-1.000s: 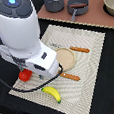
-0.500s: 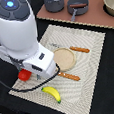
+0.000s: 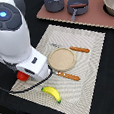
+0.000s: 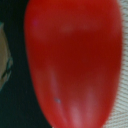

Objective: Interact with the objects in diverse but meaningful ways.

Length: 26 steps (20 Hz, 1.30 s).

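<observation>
Fingers open.
A red tomato (image 4: 72, 62) fills the wrist view, at ten o'clock from the banana (image 3: 52, 93); rolling away is risked if nudged.

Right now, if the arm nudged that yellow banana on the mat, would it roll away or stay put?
The banana would probably stay put or pivot rather than roll, since it is curved and lies flat on the striped mat. Its smooth, glossy look suggests a stiff plastic toy, likely light, so a nudge could slide it easily. Its tapered ends might slip from a pinch.
</observation>
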### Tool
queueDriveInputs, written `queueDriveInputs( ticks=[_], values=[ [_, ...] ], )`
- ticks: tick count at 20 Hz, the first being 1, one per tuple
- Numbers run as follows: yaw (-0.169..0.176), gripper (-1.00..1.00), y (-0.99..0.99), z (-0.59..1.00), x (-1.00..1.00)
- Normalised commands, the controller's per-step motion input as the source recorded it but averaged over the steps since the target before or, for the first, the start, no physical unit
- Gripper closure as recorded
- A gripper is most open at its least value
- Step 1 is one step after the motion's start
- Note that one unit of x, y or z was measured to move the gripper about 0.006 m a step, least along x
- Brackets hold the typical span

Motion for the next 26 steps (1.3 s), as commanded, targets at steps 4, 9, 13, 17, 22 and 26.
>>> queueDriveInputs(
  ticks=[4, 9, 13, 17, 22, 26],
  values=[
    [0.047, 1.0, 0.0, -0.25, -0.6],
    [0.045, 1.0, 0.0, -0.12, -0.43],
    [0.0, 1.0, 0.07, 0.2, -0.04],
    [0.0, 1.0, 0.24, 0.66, 0.0],
    [-0.094, 1.0, 0.5, 0.93, 0.01],
    [-0.232, 1.0, 0.43, 0.55, 0.0]
  ],
)
